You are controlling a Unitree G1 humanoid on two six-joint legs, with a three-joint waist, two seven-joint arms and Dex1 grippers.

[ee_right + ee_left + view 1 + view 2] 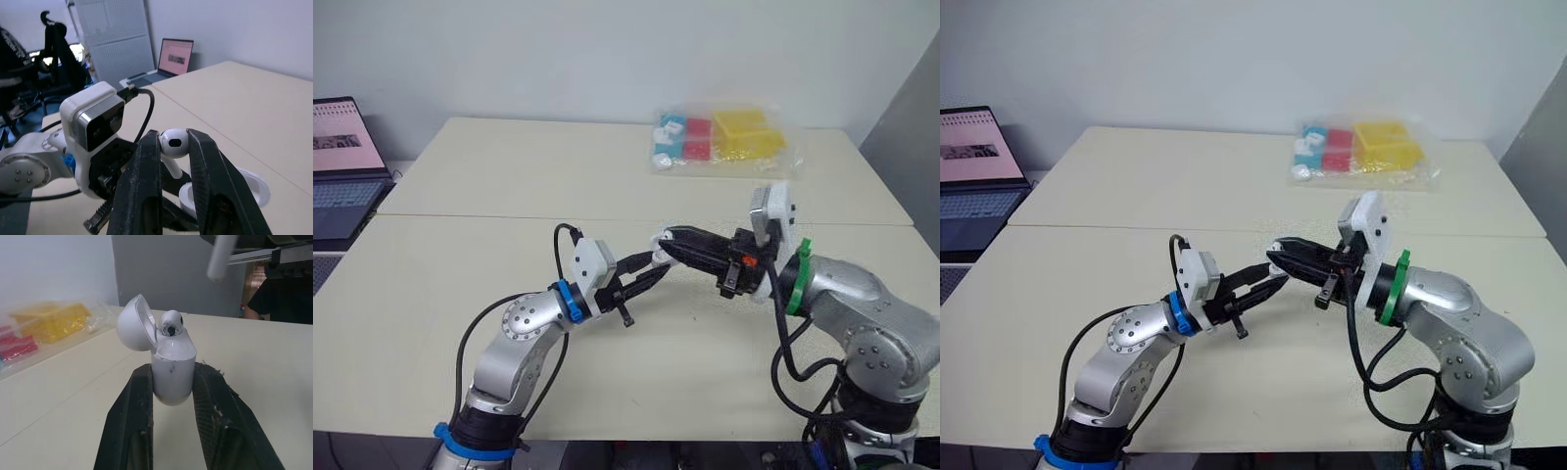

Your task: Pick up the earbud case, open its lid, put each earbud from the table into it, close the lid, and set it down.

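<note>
Left wrist view shows the left gripper (173, 374) with its two black fingers (132, 421) pinching the white earbud case (173, 363) by its sides, holding it upright above the desk (254, 362). The lid (133, 324) is swung open to one side, and one earbud (170, 325) sits in the mouth of the case with its round head sticking up. In the right wrist view, the right gripper (172, 139) has its fingers (144, 166) clamped on a second earbud (174, 142), the head caught between the tips and the stem pointing down toward the open case just below. Seen from the head, both grippers meet over the middle of the desk, tips close together. A laptop (342, 166) stands off to the robot's left, and a clear bag of coloured blocks (724, 137) lies near the desk's far edge.
</note>
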